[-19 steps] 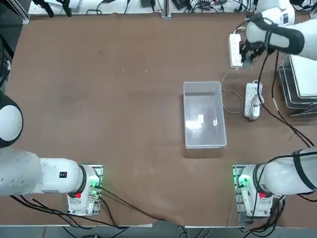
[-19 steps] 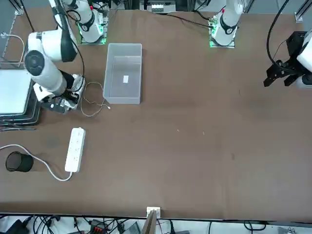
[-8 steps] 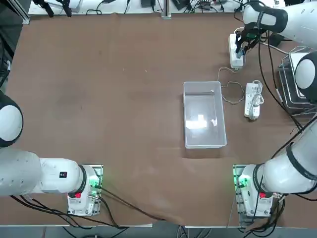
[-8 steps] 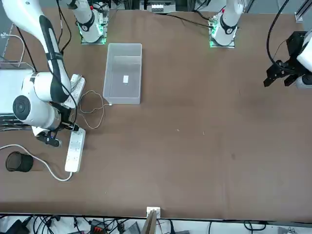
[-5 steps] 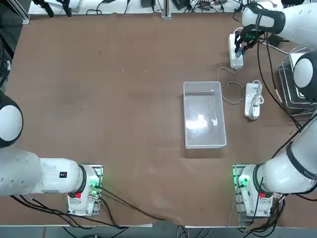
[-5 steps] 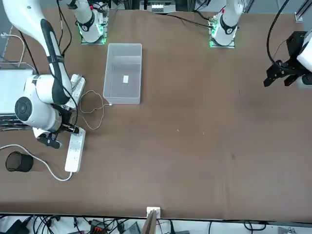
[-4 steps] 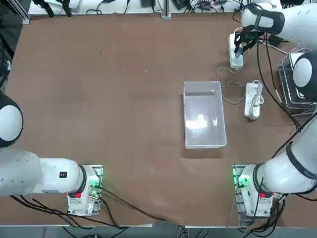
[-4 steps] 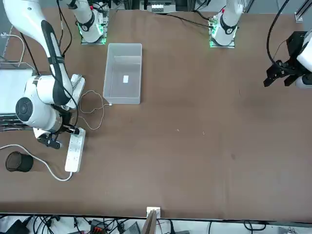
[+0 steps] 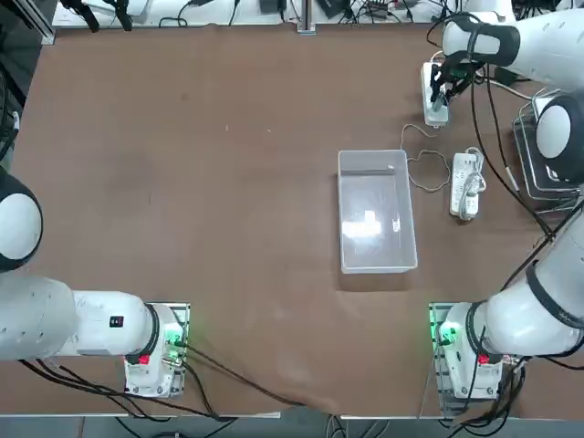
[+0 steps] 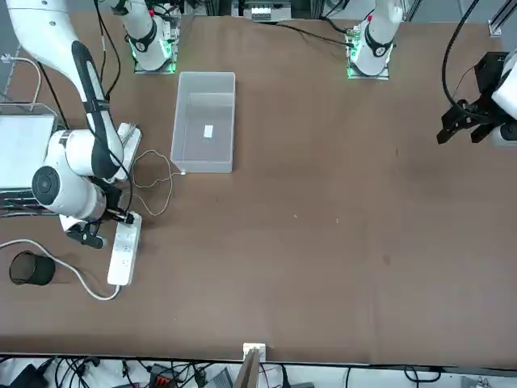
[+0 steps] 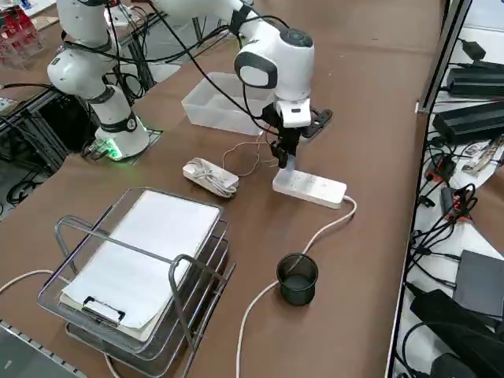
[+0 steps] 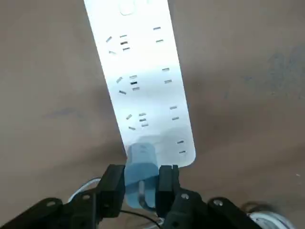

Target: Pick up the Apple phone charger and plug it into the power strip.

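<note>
With my right gripper [image 12: 141, 183] clamped shut on the small pale Apple phone charger block [image 12: 141, 164], I am hovering it over the near end of the long white power strip [image 12: 143, 76] at the table's far right, and next I judge its prongs need lining up with a socket there before pressing down.

No legible text, label or brand anywhere

R arm stretched to far table edge, wrist pointing down, right gripper [image 12: 141, 183] clamped on Apple phone charger [image 12: 141, 164].
</note>
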Controlling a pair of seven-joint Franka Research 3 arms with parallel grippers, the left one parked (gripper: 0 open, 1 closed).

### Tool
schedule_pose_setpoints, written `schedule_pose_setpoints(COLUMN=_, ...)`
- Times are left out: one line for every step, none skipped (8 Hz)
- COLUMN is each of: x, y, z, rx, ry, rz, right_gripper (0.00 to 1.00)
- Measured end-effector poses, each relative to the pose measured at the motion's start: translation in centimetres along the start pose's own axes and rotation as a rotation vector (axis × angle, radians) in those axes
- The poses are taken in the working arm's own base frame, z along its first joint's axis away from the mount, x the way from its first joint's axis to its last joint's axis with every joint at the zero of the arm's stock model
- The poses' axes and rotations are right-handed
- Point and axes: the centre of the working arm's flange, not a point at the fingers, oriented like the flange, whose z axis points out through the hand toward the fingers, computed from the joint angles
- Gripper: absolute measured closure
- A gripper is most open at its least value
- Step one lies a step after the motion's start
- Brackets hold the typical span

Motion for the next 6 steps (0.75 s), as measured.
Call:
schedule_pose_setpoints(x=0.03, y=0.24, z=0.25, rx=-0.001, ry=-0.003, rz=0.004, right_gripper=0.63)
schedule_pose_setpoints(x=0.05, y=0.39, z=0.42, rx=-0.001, ry=-0.005, rz=0.006, right_gripper=0.63)
schedule_pose_setpoints(x=0.04, y=0.49, z=0.58, rx=-0.002, ry=-0.007, rz=0.007, right_gripper=0.63)
schedule_pose_setpoints(x=0.02, y=0.55, z=0.7, rx=-0.002, ry=-0.007, rz=0.008, right_gripper=0.63)
schedule_pose_setpoints(x=-0.04, y=0.57, z=0.87, rx=-0.002, ry=-0.006, rz=0.008, right_gripper=0.63)
schedule_pose_setpoints(x=-0.11, y=0.59, z=1.04, rx=-0.002, ry=-0.007, rz=0.008, right_gripper=0.63)
